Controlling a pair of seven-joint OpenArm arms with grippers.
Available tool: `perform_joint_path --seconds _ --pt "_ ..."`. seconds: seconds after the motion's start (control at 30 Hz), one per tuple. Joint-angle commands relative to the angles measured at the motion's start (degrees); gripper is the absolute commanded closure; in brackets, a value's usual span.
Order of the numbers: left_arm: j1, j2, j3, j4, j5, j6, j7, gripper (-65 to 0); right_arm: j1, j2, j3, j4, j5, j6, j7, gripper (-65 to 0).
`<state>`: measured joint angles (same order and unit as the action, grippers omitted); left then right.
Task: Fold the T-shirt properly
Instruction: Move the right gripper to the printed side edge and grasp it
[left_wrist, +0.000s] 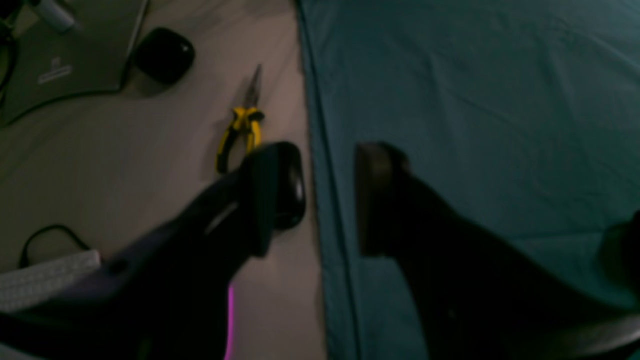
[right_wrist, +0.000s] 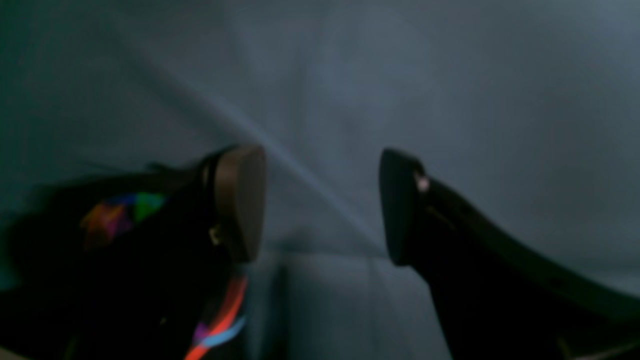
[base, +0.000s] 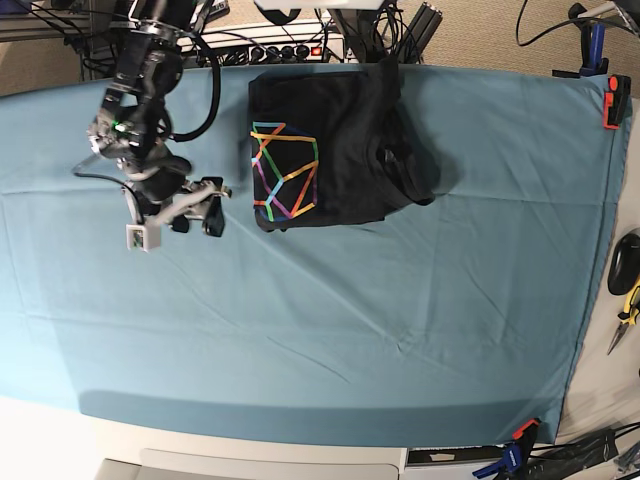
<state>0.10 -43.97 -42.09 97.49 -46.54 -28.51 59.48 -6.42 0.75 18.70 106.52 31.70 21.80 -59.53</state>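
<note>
Evidently folding is well advanced: T-shirt (base: 335, 150) lies as a compact bundle, print up, on the teal cloth (base: 330, 330), one lumpy edge untidy.
Right gripper (base: 197, 212), jaws apart and empty, sits just beside its print edge; left gripper (left_wrist: 327, 197), also agape, hangs over the cloth's far border.

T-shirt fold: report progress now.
Done: the T-shirt lies as a folded dark bundle, colour print showing, on the teal cloth. In hand: nothing; the right gripper and left gripper are open and empty. Left: smoothing the bunched right edge.
</note>
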Motion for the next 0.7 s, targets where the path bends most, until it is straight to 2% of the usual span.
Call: perform_joint_path --seconds 0.0,0.3,0.4,0.57,0.67 --pt "-0.9 -1.6 -0.6 0.7 -0.6 0.0 -1.4 -24.0 0.9 0.2 1.0 -0.5 2.1 0.8 0.2 -35.6" --pt "-0.9 -1.6 -0.5 0.7 -0.7 0.0 -1.4 -24.0 0.9 0.2 1.9 -13.6 18.3 6.6 -3.9 -35.7" --pt "-0.9 -1.6 -0.5 0.7 -0.6 0.0 -1.4 -24.0 0.9 0.2 1.9 -13.8 20.8 7.5 -4.2 -35.7" --pt "-0.9 -1.6 -0.5 0.7 -0.6 0.0 -1.4 -24.0 0.9 0.2 1.9 -13.7 26.0 10.9 -4.6 -35.7" --pt "-0.9 -1.6 -0.5 0.7 -0.6 0.0 -1.4 -24.0 1.0 0.2 1.9 -13.7 27.2 12.1 -4.6 -39.6"
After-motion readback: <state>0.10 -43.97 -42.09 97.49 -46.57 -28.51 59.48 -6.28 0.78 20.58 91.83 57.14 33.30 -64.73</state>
